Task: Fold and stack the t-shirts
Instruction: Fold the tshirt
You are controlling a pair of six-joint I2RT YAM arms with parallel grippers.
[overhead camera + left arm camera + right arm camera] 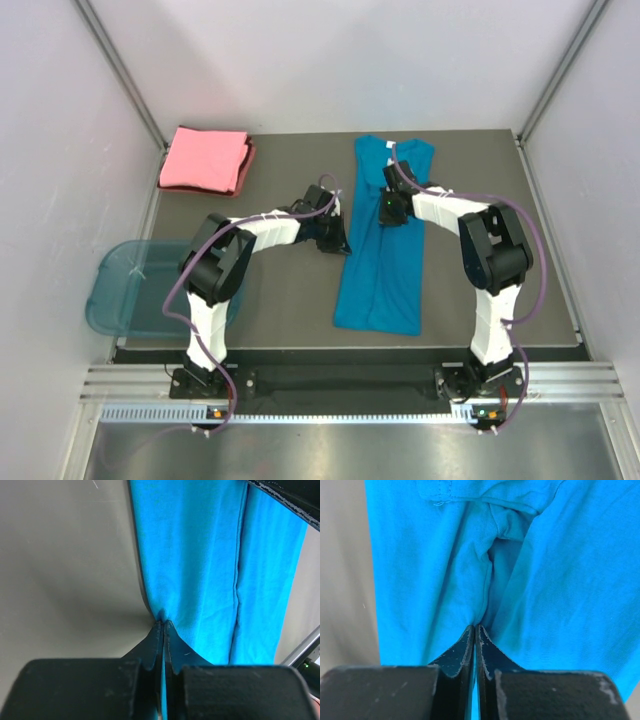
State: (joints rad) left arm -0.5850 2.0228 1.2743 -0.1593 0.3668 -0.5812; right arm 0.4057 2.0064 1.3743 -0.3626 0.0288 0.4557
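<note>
The teal-blue t-shirt (385,240) lies folded into a long narrow strip on the dark mat, running from the back to the front. My left gripper (336,240) is shut on the shirt's left edge (162,617), about midway along. My right gripper (392,212) is shut on a pinch of the shirt's cloth (476,622) nearer the collar end. The salmon-pink t-shirt (207,160) lies folded at the back left corner of the mat, apart from both grippers.
A translucent blue plastic tub (130,290) sits mostly on the mat's front left corner, beside the left arm. White walls and metal posts enclose the table. The dark mat (270,300) ends at a metal rail in front.
</note>
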